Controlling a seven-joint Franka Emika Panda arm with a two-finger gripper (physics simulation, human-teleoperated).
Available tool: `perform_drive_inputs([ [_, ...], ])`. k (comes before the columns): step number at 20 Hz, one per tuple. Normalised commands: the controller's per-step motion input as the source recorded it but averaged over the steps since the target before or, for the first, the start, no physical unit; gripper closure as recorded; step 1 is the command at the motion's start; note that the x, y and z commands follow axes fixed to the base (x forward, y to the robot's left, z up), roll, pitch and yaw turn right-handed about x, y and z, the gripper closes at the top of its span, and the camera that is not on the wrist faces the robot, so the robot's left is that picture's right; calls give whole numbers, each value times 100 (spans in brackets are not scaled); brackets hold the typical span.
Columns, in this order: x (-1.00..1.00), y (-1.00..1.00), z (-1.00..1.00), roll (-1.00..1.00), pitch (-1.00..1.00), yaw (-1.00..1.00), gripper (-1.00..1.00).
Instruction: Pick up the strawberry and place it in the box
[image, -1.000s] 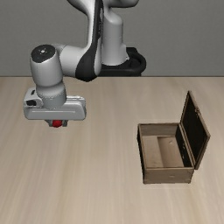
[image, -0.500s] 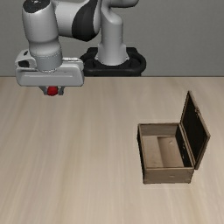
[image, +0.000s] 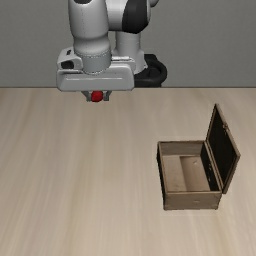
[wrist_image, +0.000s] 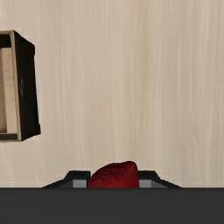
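My gripper (image: 96, 95) grips the strawberry (wrist_image: 114, 174) by its 2 sides, high above the table (image: 60, 190), well apart from the box (image: 191, 201); probably light, soft, easily bruised.

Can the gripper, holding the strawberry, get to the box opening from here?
Probably yes: the gripper holds the strawberry aloft, the box has its lid swung up, and nothing stands between.

The tabletop (image: 60, 190) is pale wood with a fine grain, matt and smooth. The box (image: 192, 201) looks like darker brown wood, also matt, lighter inside. The gripper (image: 96, 96) has a smooth, light grey, plastic-like casing with a soft sheen, and the strawberry (wrist_image: 114, 175) is matt red.
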Motion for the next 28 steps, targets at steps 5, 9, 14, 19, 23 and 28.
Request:
perform_drive_inputs([
  [5, 0, 100, 0, 0, 0, 0, 100],
  [9, 0, 100, 0, 0, 0, 0, 100],
  [14, 0, 100, 0, 0, 0, 0, 100],
  [19, 0, 100, 0, 0, 0, 0, 100],
  [23, 100, 25, 0, 0, 0, 0, 100],
  [28, 80, 0, 0, 0, 0, 0, -100],
])
